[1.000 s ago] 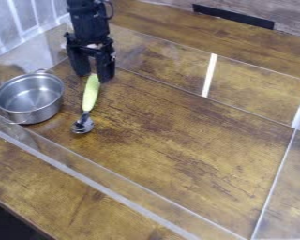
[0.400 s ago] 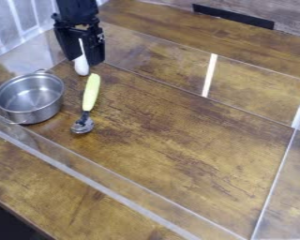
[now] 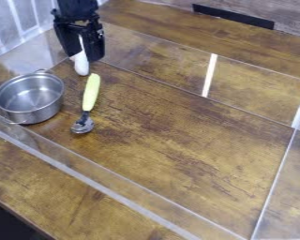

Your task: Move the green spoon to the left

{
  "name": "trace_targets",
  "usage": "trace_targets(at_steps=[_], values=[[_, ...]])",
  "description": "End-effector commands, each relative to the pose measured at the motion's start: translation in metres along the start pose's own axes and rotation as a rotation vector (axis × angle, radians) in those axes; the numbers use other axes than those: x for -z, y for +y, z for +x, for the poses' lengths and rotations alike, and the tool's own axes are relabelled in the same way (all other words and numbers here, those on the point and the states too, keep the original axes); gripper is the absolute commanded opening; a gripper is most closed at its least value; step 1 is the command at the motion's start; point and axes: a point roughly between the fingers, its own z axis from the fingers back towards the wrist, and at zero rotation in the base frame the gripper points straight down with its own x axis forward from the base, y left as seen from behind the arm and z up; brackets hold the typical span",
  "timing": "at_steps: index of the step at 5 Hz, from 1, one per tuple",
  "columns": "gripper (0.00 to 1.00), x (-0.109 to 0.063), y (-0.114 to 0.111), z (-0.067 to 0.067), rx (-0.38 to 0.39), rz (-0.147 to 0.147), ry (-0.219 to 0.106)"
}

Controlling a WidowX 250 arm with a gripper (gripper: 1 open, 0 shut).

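Here a wooden table point(image 3: 178, 131) fills the frame, with a clear plastic wall point(image 3: 65, 169) running along its lower left. At the upper left the black gripper point(image 3: 82, 49) hangs above the table with its fingers spread and nothing between them, a small white object point(image 3: 82, 65) just below it. The steel bowl point(image 3: 29, 97) sits at the left edge, and the green spoon point(image 3: 89, 101) lies just right of it, scoop toward the bottom, apart from the gripper.

Dark wooden table point(image 3: 178, 141) under clear acrylic walls point(image 3: 284, 178), bright glare streak point(image 3: 210, 75).
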Motion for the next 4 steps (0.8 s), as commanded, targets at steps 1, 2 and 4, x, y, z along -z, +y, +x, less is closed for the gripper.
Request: trace_targets(at_steps=[1,2,4], values=[[1.00,-0.019,0.004,0.007,0.015,0.048,-0.061],[1.00,-0.010,0.013,0.010,0.021,0.045,-0.048],[1.00,-0.006,0.028,0.015,0.032,0.046,-0.038]])
